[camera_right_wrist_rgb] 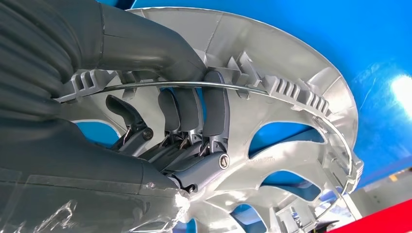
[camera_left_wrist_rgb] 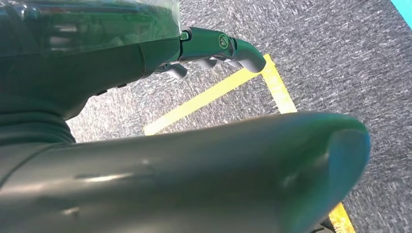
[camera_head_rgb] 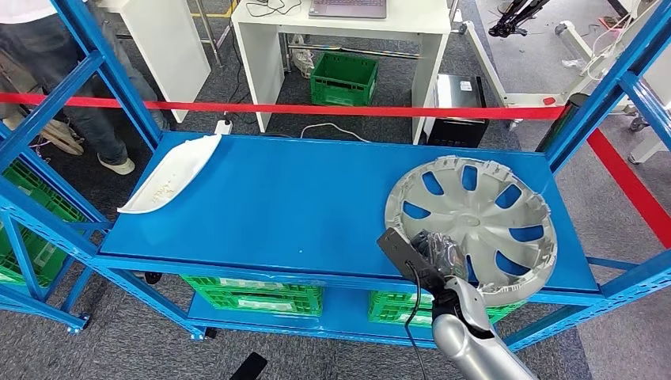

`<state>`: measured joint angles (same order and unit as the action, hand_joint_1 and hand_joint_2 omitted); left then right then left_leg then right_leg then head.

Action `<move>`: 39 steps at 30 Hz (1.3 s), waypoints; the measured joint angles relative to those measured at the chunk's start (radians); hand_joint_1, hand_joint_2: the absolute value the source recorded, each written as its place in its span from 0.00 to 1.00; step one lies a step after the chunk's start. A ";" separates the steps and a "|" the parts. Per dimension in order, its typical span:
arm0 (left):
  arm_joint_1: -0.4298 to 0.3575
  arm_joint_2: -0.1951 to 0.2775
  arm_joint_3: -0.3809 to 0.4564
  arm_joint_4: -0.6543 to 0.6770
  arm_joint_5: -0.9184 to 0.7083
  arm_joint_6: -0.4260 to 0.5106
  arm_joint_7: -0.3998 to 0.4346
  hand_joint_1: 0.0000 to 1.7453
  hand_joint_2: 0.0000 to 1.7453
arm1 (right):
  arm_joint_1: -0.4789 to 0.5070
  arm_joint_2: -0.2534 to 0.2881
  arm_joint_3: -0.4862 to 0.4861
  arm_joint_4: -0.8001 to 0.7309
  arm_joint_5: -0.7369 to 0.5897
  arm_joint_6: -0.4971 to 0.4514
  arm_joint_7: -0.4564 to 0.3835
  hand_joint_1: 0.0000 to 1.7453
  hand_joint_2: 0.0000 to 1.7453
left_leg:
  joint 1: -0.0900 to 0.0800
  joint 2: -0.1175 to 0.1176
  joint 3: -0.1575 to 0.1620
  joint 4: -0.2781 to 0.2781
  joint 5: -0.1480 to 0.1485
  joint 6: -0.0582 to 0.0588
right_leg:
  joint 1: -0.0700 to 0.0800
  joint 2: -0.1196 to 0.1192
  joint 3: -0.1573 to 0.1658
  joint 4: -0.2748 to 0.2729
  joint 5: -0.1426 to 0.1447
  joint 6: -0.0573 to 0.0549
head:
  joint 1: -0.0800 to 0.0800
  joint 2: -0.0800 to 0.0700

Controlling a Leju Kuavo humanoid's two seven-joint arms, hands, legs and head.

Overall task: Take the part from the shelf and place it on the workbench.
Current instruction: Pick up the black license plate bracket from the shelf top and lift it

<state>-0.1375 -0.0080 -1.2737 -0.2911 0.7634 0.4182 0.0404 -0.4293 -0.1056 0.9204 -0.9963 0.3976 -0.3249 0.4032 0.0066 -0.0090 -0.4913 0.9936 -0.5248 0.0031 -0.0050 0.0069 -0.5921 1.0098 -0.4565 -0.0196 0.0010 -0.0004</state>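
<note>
Silver hubcap (camera_head_rgb: 475,226) lies face down on the blue shelf (camera_head_rgb: 301,206), under and just ahead of the right hand (camera_head_rgb: 434,252); its near edge overhangs the shelf front beside that hand. Judgement: the task is at the grasp stage. The part is not lifted, and the carry and the placing on the workbench remain to be done.

Right hand (camera_right_wrist_rgb: 184,131): the fingers (camera_right_wrist_rgb: 216,109) are curled on the inner side, hooked under the wire ring (camera_right_wrist_rgb: 194,85), with the thumb (camera_right_wrist_rgb: 145,43) pressed over the rim opposite them. The hand is closed on the hubcap near its rim.

Left hand (camera_left_wrist_rgb: 214,46): it hangs over carpet with yellow floor tape (camera_left_wrist_rgb: 218,94); the fingers are open and extended and hold nothing.

White trim piece (camera_head_rgb: 170,174) lies far from the right hand, at the opposite shelf end.
</note>
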 joint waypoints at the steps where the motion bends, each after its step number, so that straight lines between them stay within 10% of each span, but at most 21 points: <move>1: 0.001 0.000 0.003 0.000 0.000 0.001 -0.002 0.00 0.00 | 0.002 -0.003 -0.002 -0.004 -0.002 -0.011 -0.004 1.00 1.00 | 0.000 0.000 0.000 0.000 0.000 0.000 | 0.000 0.000 0.000 0.000 0.000 0.000 | 0.000 0.000; 39: 0.033 0.001 0.033 0.000 0.033 0.007 -0.064 0.00 0.00 | 0.136 -0.114 -0.133 -0.402 0.027 -0.242 -0.138 1.00 1.00 | 0.000 0.000 -0.007 0.000 -0.001 0.001 | 0.000 0.000 -0.006 -0.001 0.000 0.002 | 0.000 0.000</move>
<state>-0.1048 -0.0074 -1.2407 -0.2911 0.7959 0.4253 -0.0235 -0.2930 -0.2196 0.7878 -1.3981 0.4247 -0.5668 0.2651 0.0069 -0.0095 -0.4979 0.9933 -0.5253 0.0038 -0.0051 0.0070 -0.5983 1.0088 -0.4564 -0.0177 0.0011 -0.0004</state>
